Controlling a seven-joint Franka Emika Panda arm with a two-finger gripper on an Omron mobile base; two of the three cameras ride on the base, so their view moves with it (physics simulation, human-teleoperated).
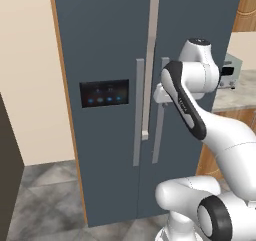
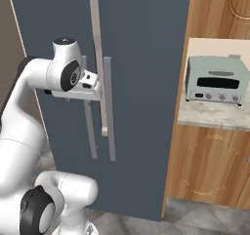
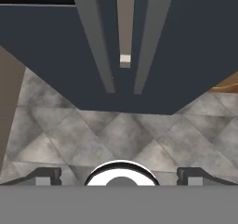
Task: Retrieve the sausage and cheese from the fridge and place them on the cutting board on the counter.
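Note:
The fridge (image 1: 107, 45) is a tall slate-grey two-door unit with light-grey vertical handles and a black blue-lit panel (image 1: 104, 93). A pale strip (image 1: 150, 60) shows along the seam between its doors. My gripper (image 1: 161, 91) is at mid height out in front of the doors, pointing down, not at either handle (image 1: 160, 115). In the hand view the gripper (image 3: 119, 176) stands open, its fingertips (image 3: 44, 176) wide apart with nothing between them. Sausage and cheese are hidden. The cutting board is out of view.
Right of the fridge is the stone counter (image 2: 215, 116) over brown wooden cabinets (image 2: 205, 166), with a pale green toaster oven (image 2: 215, 80) on it. Grey tiled floor (image 3: 121, 130) lies below the fridge. A dark cabinet edge (image 1: 7, 170) stands at the far left.

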